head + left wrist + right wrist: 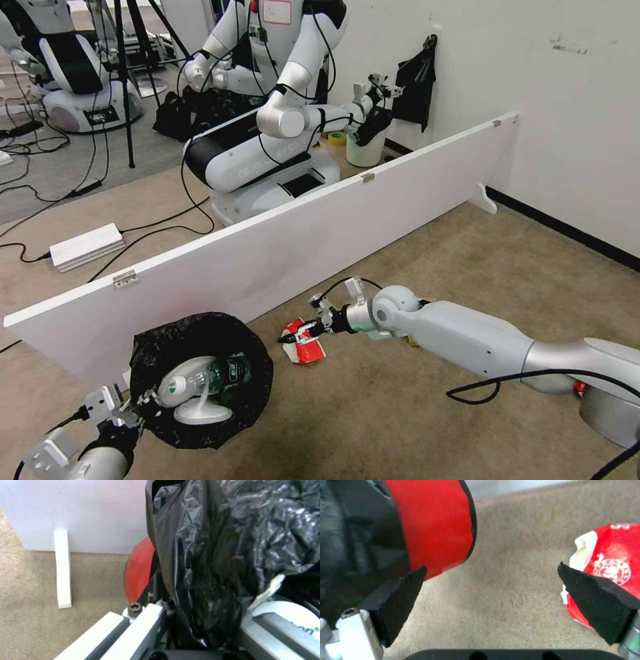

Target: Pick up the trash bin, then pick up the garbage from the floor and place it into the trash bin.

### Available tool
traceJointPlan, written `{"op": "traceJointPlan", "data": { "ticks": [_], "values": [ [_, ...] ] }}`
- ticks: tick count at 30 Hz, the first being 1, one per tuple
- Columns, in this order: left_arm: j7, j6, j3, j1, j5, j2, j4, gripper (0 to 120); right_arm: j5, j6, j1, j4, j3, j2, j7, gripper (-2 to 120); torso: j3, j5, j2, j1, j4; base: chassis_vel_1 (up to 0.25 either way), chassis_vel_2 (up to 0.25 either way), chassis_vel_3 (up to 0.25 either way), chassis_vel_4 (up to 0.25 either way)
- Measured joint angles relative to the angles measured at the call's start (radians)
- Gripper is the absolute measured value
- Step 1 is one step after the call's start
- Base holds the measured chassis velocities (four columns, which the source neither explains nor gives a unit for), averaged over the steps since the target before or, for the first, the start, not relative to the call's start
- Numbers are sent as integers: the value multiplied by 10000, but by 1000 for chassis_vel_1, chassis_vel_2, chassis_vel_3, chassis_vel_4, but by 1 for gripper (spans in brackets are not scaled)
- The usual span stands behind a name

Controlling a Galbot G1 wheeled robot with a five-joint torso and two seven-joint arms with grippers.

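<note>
The trash bin (pixel 257 393), red with a crinkly black bag, hangs low at the left, with my left gripper (pixel 130 407) shut on its rim. The left wrist view shows the bag (pixel 233 542) pinched in my left gripper (pixel 203 630), with the red wall (pixel 140 572) beside it. Inside the bin lie a white slipper (pixel 200 410) and a green-labelled bottle (pixel 223 373). A crushed red-white paper bag (pixel 308 348) lies on the carpet. My right gripper (pixel 301 331) stands open just above the paper bag's edge. From the right wrist, the paper bag lies beside one finger (pixel 596 600), with the bin (pixel 433 522) on the other side.
A long white board (pixel 300 227) stands on the carpet behind the bin and paper bag. Beyond it are another robot (pixel 267 133), a white bin with a black liner (pixel 365 145), cables and a white power box (pixel 87 247). A wall (pixel 573 120) closes the right side.
</note>
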Motion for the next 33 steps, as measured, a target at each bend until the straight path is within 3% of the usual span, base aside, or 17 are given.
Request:
{"op": "traceJointPlan", "data": {
  "ticks": [16,33],
  "values": [
    [317,-165,-99,-30,-86,-45,85,0,320,-189,899,-1739,-1603,1161,-79,100,-1,-1,0,0,1,0,0,0,0],
    [473,-279,-235,-147,-141,27,357,0,44,-151,867,-2357,-1571,1348,-352,100,-1,0,0,0,1,0,0,0,0]
  ]
}}
